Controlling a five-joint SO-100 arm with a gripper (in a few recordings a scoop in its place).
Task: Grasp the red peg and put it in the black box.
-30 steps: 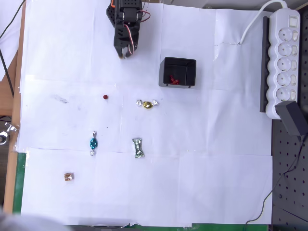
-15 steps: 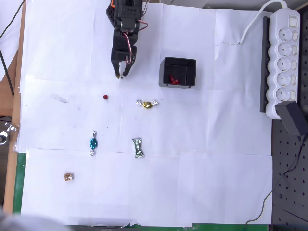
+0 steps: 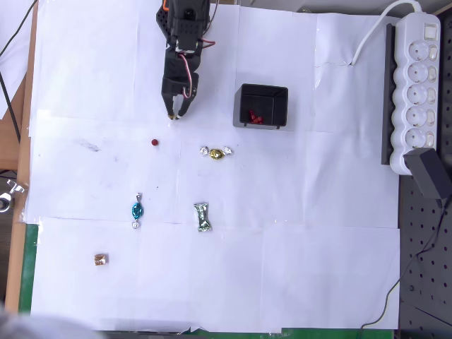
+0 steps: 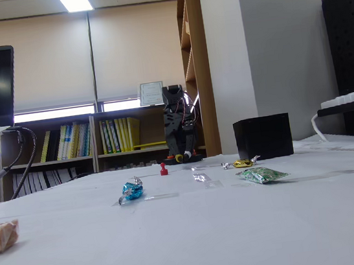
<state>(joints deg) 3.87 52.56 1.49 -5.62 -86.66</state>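
One arm is in play, and its gripper (image 3: 173, 113) hangs with the fingertips close together. Whether a narrow gap is left between them cannot be told from the overhead view, and nothing is seen held.

The red peg (image 3: 155, 142) lies on the paper near the fingertips, apart from them, below and slightly left of them in the overhead view. It is not touched. In the fixed view the red peg (image 4: 163, 169) stands upright, narrower on top than at its foot, so its long axis is judged vertical. In my judgement the coming move turns on this offset: the tips must travel down-left in the overhead picture and part before closing over the peg.

The black box (image 3: 260, 106) sits right of the gripper, about level with it, well apart from the peg. Several small red pieces (image 3: 254, 117) already lie inside.

Taking the peg as landmark: a gold-wrapped candy (image 3: 215, 152) lies to its right, a blue-wrapped candy (image 3: 136, 210) below it, a green-wrapped candy (image 3: 203, 217) below-right, and a brown candy (image 3: 101, 260) far below-left.

The surface is white paper sheets (image 3: 318, 212) laid over the table. A white power strip (image 3: 418, 85) runs far right. The fixed view shows an office with bookshelves (image 4: 93, 140) behind.
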